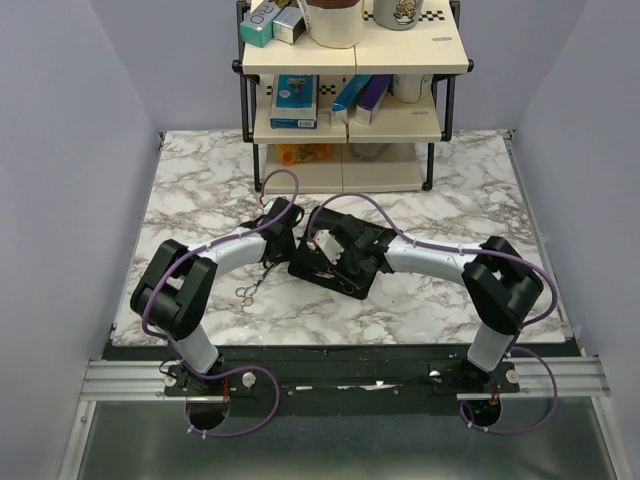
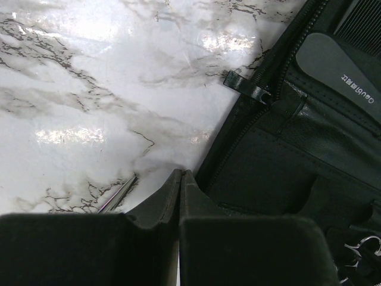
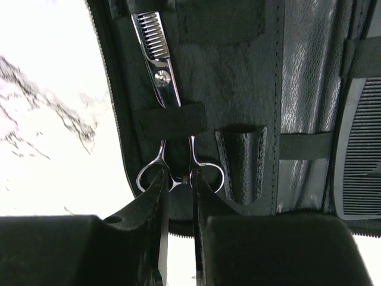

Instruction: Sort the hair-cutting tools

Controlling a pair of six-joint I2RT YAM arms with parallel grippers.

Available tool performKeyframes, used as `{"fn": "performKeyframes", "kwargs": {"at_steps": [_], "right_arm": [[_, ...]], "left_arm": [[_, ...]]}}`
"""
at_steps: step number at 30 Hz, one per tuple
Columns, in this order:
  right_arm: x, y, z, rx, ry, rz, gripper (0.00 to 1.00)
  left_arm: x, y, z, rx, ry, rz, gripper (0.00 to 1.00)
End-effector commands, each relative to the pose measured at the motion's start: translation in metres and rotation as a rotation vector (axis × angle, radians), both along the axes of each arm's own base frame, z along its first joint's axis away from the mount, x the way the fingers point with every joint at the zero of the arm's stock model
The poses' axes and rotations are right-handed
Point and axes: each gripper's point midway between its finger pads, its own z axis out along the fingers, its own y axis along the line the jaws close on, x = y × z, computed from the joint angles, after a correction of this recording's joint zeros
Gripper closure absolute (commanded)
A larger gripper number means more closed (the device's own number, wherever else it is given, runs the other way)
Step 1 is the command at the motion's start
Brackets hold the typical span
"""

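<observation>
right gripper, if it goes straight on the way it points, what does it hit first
The thinning scissors: the right gripper sits at their finger loops, with the elastic strap just beyond. Contact is hard to judge.

Left arm (image 1: 235, 248) and right arm (image 1: 430, 258) meet over a black pouch (image 1: 310, 268) mid-table; silver scissors (image 1: 245, 292) lie at its 8 o'clock, shelf unit (image 1: 350, 60) at 12

Only text visible: small white brand print on the black comb (image 2: 339, 65) handle, up-right of left pincer (image 2: 180, 176); letters illegible.
</observation>
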Motion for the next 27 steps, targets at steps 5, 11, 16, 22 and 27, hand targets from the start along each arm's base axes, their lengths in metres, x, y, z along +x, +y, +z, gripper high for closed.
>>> {"fn": "performKeyframes", "kwargs": {"at_steps": [5, 11, 16, 22, 27], "right_arm": [[0.008, 0.038, -0.002, 0.079, 0.054, -0.034, 0.85], [0.009, 0.047, 0.008, 0.089, 0.048, -0.025, 0.80], [0.015, 0.023, 0.021, 0.023, -0.025, -0.070, 0.64], [0.019, 0.003, 0.071, 0.052, -0.144, -0.126, 0.53], [0.010, -0.002, 0.091, 0.105, -0.147, -0.174, 0.51]], "left_arm": [[-0.038, 0.003, -0.025, 0.003, 0.148, -0.039, 0.91], [-0.038, 0.004, -0.023, 0.003, 0.145, -0.040, 0.92], [-0.037, 0.003, -0.020, -0.005, 0.138, -0.040, 0.92], [-0.028, 0.013, 0.004, 0.057, 0.085, -0.032, 0.86], [-0.012, 0.024, 0.055, 0.114, -0.013, -0.021, 0.71]]}}
